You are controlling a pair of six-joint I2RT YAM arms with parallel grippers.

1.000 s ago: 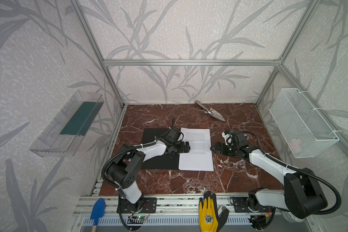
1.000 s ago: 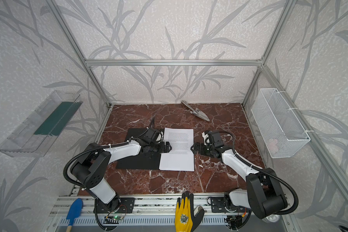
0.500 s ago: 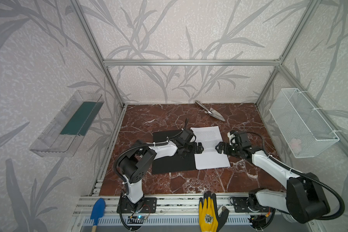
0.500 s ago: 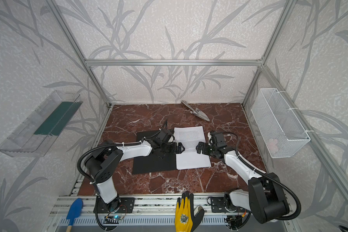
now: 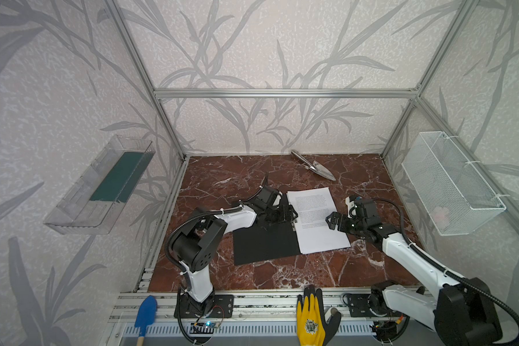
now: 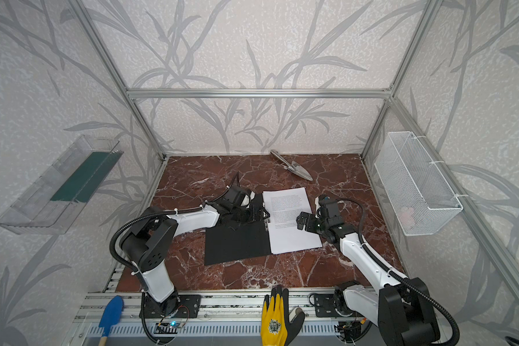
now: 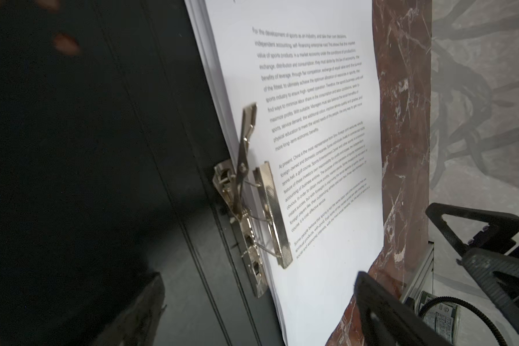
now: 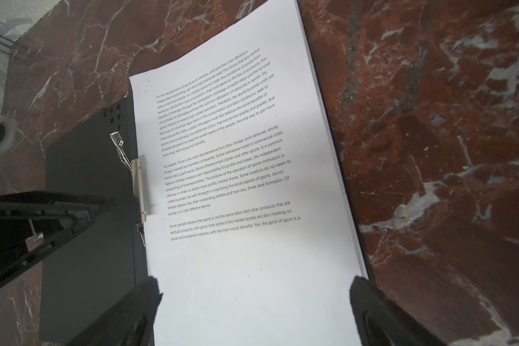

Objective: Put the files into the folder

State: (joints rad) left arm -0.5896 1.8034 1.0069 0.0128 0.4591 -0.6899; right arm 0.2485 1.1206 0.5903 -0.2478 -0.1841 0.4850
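The black folder (image 5: 264,245) (image 6: 237,245) lies open on the marble table. The files (image 5: 315,221) (image 6: 288,221), a stack of white printed sheets, cover its right half. At the spine sits a metal clip (image 7: 246,209) (image 8: 140,185) with its lever raised and its bar over the sheets' left edge. My left gripper (image 5: 285,214) (image 7: 258,287) hovers open over the spine by the clip, holding nothing. Above the files' right part my right gripper (image 5: 334,221) (image 8: 256,287) is also open and empty. The files (image 7: 312,119) (image 8: 237,179) lie flat.
A metal trowel (image 5: 315,167) lies at the back of the table. A white wire basket (image 5: 450,185) hangs on the right wall, a clear tray with a dark green panel (image 5: 102,185) on the left. A yellow glove (image 5: 310,317) and a blue shovel (image 5: 144,311) rest on the front rail.
The folder with the files on it has slid to the right and turned a little. Both grippers moved right with it and stayed open.
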